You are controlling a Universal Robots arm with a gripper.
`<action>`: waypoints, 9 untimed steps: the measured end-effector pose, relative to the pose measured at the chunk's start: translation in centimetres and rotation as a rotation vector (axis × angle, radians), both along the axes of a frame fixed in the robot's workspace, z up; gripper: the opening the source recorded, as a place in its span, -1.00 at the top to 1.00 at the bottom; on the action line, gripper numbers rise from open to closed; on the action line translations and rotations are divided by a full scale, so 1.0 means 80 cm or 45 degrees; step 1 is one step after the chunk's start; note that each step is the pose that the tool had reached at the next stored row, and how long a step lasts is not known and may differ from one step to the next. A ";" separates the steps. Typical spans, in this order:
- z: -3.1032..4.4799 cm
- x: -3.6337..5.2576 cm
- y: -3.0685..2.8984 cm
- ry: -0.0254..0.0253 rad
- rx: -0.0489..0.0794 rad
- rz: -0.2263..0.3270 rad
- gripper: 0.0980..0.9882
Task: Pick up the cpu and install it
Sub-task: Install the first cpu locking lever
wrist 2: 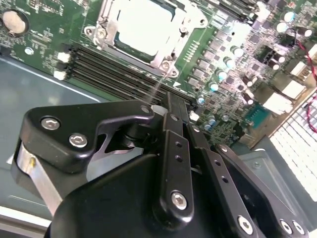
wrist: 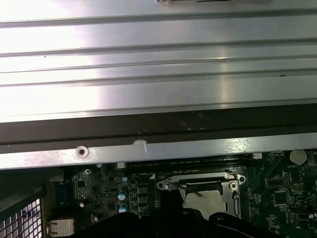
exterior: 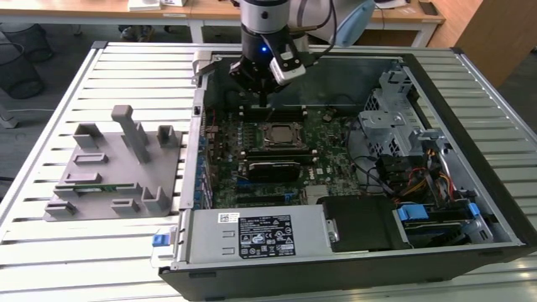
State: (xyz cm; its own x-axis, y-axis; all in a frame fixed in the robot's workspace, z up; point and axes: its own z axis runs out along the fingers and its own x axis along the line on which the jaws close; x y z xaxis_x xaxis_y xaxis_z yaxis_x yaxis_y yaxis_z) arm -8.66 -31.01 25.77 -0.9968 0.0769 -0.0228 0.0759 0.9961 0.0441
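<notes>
Above the open computer case [exterior: 470,207], my gripper [exterior: 263,99] hangs clenched and empty near the cpu [exterior: 278,133] seated in its socket.

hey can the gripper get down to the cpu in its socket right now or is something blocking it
Probably yes. The gripper hangs inside the open case, just beyond the cpu, which sits in its socket with its shiny top uncovered. Only the socket's thin raised lever stands between them; the memory slots beside it sit low.
</notes>
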 end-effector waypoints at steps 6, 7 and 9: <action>-0.0014 0.008 0.0000 0.0008 0.023 0.000 0.96; -0.0016 0.008 -0.0003 0.0009 0.035 0.000 0.96; -0.0020 0.009 -0.0019 0.0012 0.048 0.000 0.96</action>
State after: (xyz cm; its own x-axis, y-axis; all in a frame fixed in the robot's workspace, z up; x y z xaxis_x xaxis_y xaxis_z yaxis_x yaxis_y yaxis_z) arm -7.96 -31.16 25.61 -0.9968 0.0777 -0.0190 0.0759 0.9938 0.0816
